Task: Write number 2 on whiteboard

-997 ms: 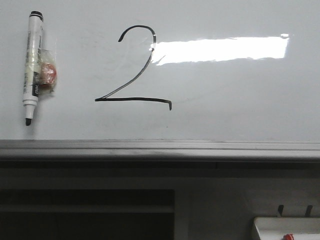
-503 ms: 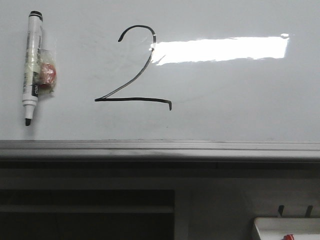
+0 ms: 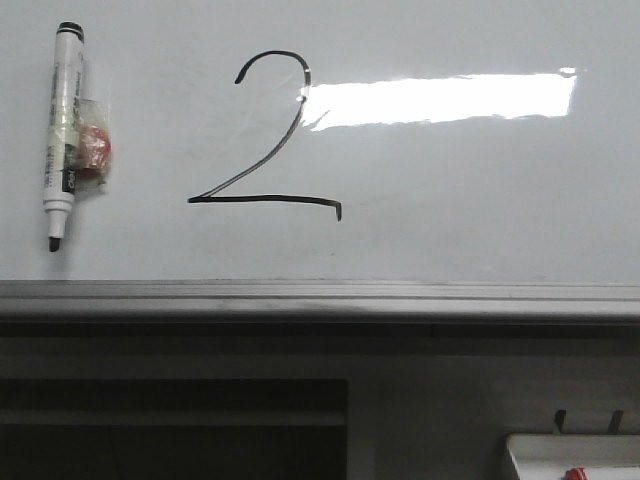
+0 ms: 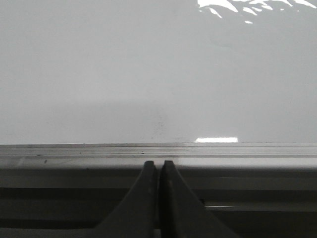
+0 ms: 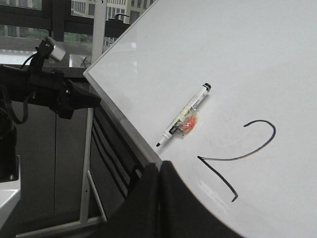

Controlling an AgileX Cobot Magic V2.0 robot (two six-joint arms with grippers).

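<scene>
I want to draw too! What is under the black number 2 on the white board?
Under the thin black number 2 is bare glossy white whiteboard, then its grey metal ledge. Below that it is dark; a small white tray peeks in the corner.

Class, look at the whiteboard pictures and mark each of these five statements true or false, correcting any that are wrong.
1. A number 2 is drawn on the whiteboard. True.
2. The marker is held in the right tool. False: it sticks to the board, left of the digit, and the tool is shut on nothing.
3. The marker's tip is uncapped and points down. True.
4. The left tool is wide open. False: its fingers are pressed together.
5. The light glare lies left of the digit. False: it stretches to the right of it.
</scene>
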